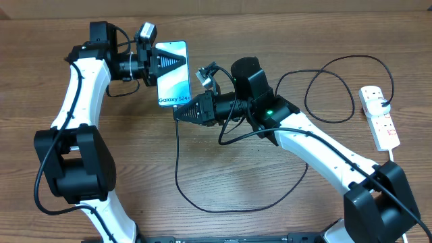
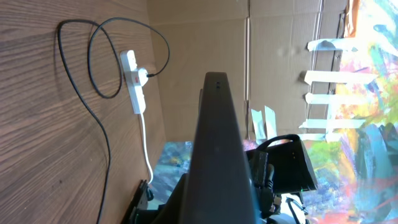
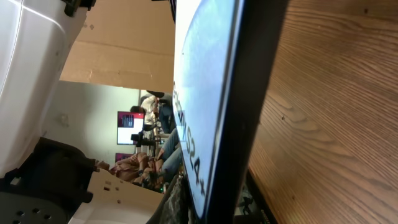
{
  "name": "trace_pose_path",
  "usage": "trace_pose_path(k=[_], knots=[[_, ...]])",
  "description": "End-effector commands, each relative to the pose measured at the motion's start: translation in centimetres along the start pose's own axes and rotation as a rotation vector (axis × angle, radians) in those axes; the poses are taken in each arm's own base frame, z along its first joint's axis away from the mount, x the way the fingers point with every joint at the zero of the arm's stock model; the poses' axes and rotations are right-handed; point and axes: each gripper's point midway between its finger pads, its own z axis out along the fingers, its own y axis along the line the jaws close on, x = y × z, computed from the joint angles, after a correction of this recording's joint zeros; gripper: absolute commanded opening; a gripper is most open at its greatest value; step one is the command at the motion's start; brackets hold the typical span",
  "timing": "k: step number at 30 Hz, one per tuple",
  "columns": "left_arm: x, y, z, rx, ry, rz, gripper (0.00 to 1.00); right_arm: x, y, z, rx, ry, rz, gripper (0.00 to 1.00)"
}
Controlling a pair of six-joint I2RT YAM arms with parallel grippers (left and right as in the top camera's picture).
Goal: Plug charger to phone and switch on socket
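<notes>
My left gripper (image 1: 173, 64) is shut on the phone (image 1: 174, 88) and holds it above the table, its lit blue screen and "Galaxy S24" text facing up. In the left wrist view the phone (image 2: 217, 137) shows edge-on and dark. My right gripper (image 1: 181, 113) is at the phone's near short edge, shut on the charger's connector tip. The connector itself is hidden in the right wrist view behind the phone (image 3: 208, 93). The black charger cable (image 1: 177, 155) drops from the right gripper and loops across the table to a white plug (image 1: 385, 103) in the white socket strip (image 1: 380, 125).
The socket strip (image 2: 134, 78) lies at the far right of the table with its thick white cord (image 2: 146, 146) running off the edge. Loops of the charger cable (image 2: 93, 74) lie on the wood (image 1: 270, 34) beside and under the right arm.
</notes>
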Motion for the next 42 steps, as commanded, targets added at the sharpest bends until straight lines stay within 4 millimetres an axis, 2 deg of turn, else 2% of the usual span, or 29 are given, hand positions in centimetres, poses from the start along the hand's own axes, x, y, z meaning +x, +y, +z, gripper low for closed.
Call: trace_pose_path(k=[1,13,15,16,17,18,23,28,30,32,36,38,42], knots=[[0.6,-0.8,0.9,0.056,0.033,-0.002,0.04,-3.0,-1.1,-1.5,0.053,-0.126,-0.008,0.04],[0.7,-0.8,0.9,0.056,0.035,-0.008,0.04,-5.3,-1.7,-3.8,0.057,-0.201,-0.005,0.04],[0.7,-0.8,0.9,0.056,0.035,-0.008,0.04,-4.9,-1.4,-3.8,0.04,-0.178,-0.016,0.63],[0.7,-0.8,0.9,0.056,0.035,-0.006,0.04,-4.6,-1.2,-3.7,0.026,-0.156,-0.027,0.85],[0.6,-0.8,0.9,0.055,0.034,-0.001,0.04,-3.9,-0.9,-3.7,0.008,-0.121,-0.052,0.94],[0.6,-0.8,0.9,0.055,0.034,0.007,0.04,-3.4,-0.7,-3.6,-0.006,-0.091,-0.068,0.97],[0.2,-0.6,0.8,0.043,0.027,0.038,0.04,-1.0,-1.1,-2.8,-0.006,0.002,-0.082,0.95],[0.1,-0.6,0.8,0.037,0.026,0.039,0.04,0.8,0.5,-1.4,-0.064,0.076,-0.126,0.77],[0.1,-0.6,0.8,0.037,0.026,0.038,0.04,1.4,1.0,-0.8,-0.074,0.09,-0.142,0.67],[0.1,-0.6,0.8,0.037,0.027,0.038,0.04,1.7,1.4,-0.3,-0.08,0.096,-0.159,0.66],[0.1,-0.6,0.9,0.041,0.029,0.016,0.04,1.1,0.8,0.3,-0.033,0.051,-0.154,0.65],[0.1,-0.6,0.9,0.041,0.029,0.015,0.04,0.7,0.5,0.3,-0.015,0.029,-0.154,0.57],[0.1,-0.6,0.9,0.041,0.029,0.015,0.04,0.2,0.2,0.1,-0.002,0.008,-0.152,0.25]])
